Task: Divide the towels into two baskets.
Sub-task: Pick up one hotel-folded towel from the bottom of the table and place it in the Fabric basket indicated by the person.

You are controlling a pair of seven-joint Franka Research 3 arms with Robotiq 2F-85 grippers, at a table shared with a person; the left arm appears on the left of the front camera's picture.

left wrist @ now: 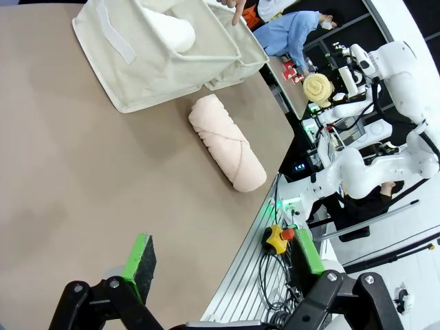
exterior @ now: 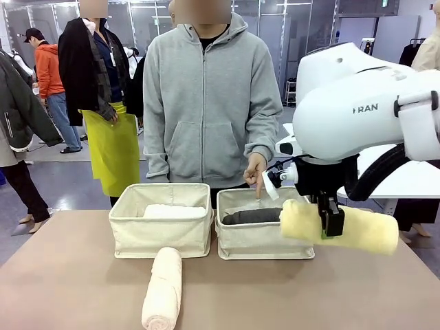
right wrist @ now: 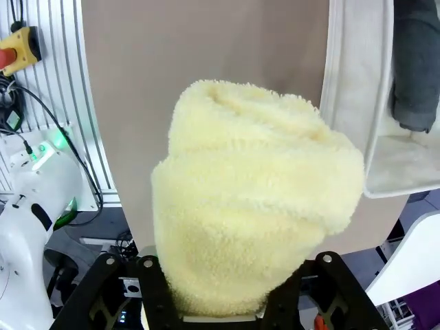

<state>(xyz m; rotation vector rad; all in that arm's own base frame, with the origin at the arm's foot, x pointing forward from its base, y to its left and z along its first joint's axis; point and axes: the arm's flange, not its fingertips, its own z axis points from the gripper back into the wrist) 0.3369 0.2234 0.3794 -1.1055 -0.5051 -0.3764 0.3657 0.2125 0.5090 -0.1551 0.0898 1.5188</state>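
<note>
My right gripper [exterior: 330, 223] is shut on the pale yellow towel [exterior: 340, 225], which hangs level well above the table at the right basket's [exterior: 261, 242] front right corner. That towel [right wrist: 254, 206] bulges out between the fingers in the right wrist view. The dark grey towel [exterior: 252, 216] lies in the right basket [right wrist: 357, 75], and the white towel [exterior: 174, 211] lies in the left basket [exterior: 161, 238]. In front of the left basket, the cream towel [exterior: 163, 289] rests on the table. My left gripper [left wrist: 223, 260] is open and holds nothing, some way short of the cream towel [left wrist: 227, 141].
A person in a grey hoodie stands behind the baskets, one hand [exterior: 256, 172] pointing a finger down at the right basket. The brown table [exterior: 69, 275] has free room on the left and in front. Other people stand farther back on the left.
</note>
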